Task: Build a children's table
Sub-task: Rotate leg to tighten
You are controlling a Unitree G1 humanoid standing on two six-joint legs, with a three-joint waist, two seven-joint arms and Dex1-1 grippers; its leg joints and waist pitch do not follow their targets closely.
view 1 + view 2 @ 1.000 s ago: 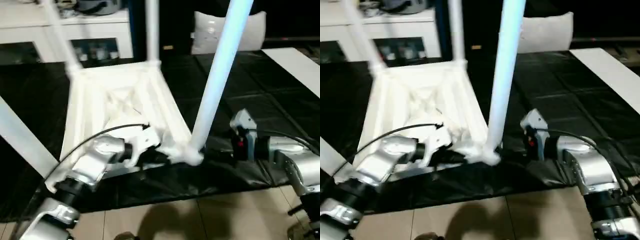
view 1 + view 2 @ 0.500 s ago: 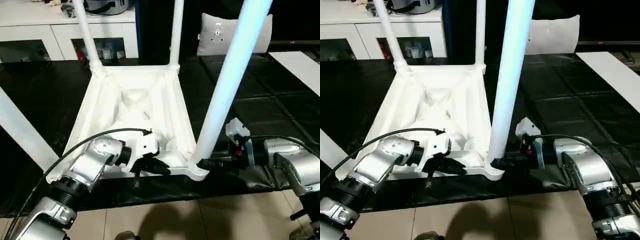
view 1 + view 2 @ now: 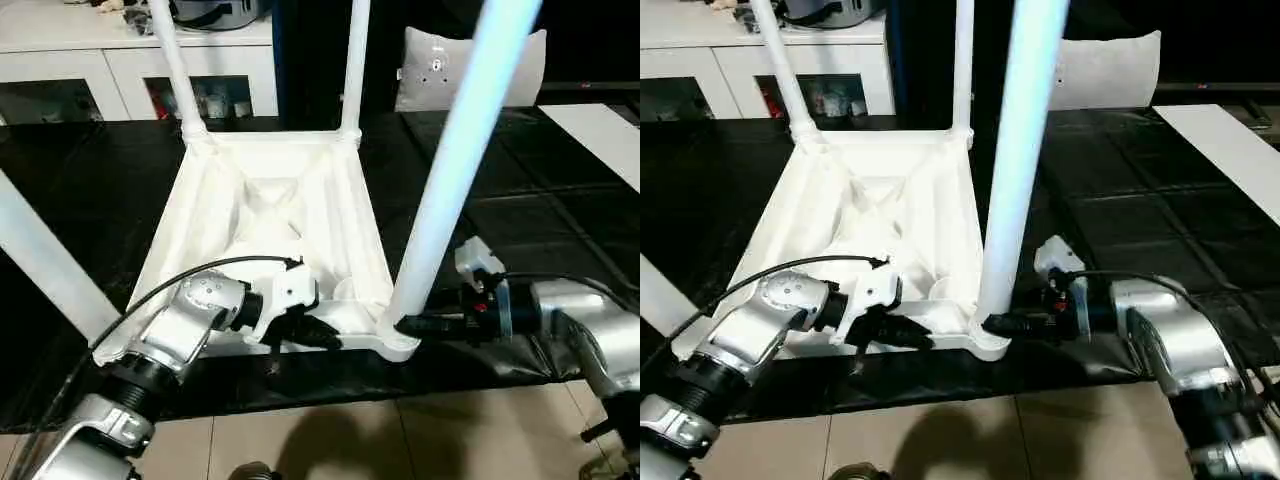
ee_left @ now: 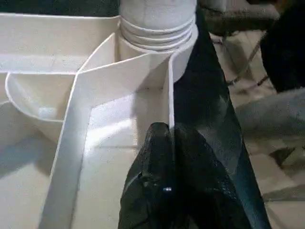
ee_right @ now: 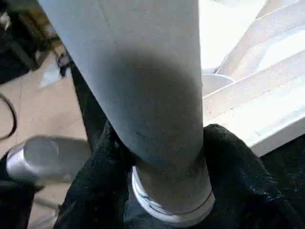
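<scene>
Upside-down children's table [image 3: 270, 215] on black-covered table top [image 3: 80, 200], legs up. Head views: right gripper [image 3: 1002, 325] jaws around near-right leg [image 3: 455, 180] base. Right wrist view: pads [image 5: 236, 157] flank that leg. Left wrist view: left gripper [image 4: 164, 143] jaws pinched closed on near edge rib.

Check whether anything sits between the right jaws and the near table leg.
Nothing visible does. The right gripper already has a finger on each side of the near leg, just above its threaded base by the corner socket.
</scene>
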